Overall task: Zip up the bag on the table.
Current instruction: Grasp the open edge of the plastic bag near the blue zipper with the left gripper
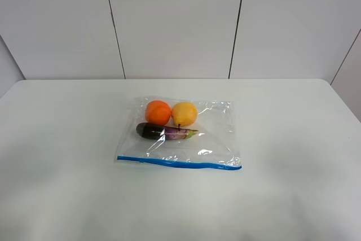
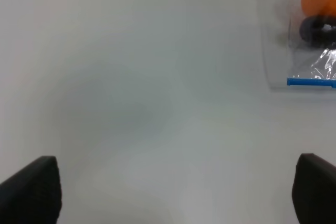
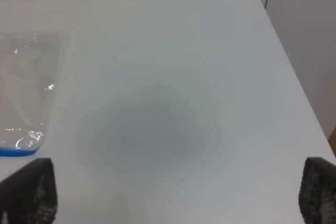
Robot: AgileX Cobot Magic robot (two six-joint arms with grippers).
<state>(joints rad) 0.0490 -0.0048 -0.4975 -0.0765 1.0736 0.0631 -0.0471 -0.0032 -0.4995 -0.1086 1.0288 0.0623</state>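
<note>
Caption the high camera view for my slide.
Clear zip bag holding an orange, a yellow fruit and an eggplant lies on the white table, blue zipper strip toward the camera.

Orange (image 1: 158,112) touching yellow fruit (image 1: 184,113), dark eggplant (image 1: 152,131) just before them; pale seamed wall panels (image 1: 175,21) behind.

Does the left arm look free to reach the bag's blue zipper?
Probably yes: only open table lies between the open left gripper and the near end of the zipper, with nothing in the way.
</note>
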